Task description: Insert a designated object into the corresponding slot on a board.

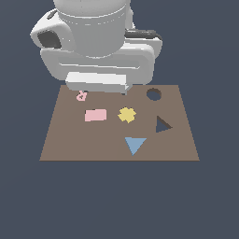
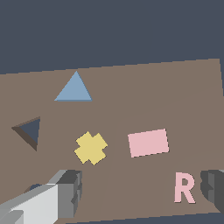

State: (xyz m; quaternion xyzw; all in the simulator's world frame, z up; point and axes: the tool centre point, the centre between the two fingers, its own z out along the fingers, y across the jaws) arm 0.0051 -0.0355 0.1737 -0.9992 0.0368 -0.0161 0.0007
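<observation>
**Triangle loose on board, hand wide and empty**

Exterior view, nearest edge first: blue triangle [image 1: 135, 144] flat on the board [image 1: 70, 144], apart from the triangular slot [image 1: 162, 124] just beyond, toward that view's right. Then pink rectangle [image 1: 95, 115], yellow blob [image 1: 126, 115]. Round hole [image 1: 153, 94] farthest. Arm body hides the gripper there, covers part of the R [image 1: 81, 96]. Wrist view alone shows the gripper [image 2: 142, 189]: fingers [image 2: 70, 190] spread wide, holding nothing, whole R between them; round hole barely visible.

A bulky, glossy white robot arm [image 1: 93, 42] with rounded casings, a dark oval panel on one side, a black band, and two dark grey ribbed fingers [image 2: 70, 192].
</observation>
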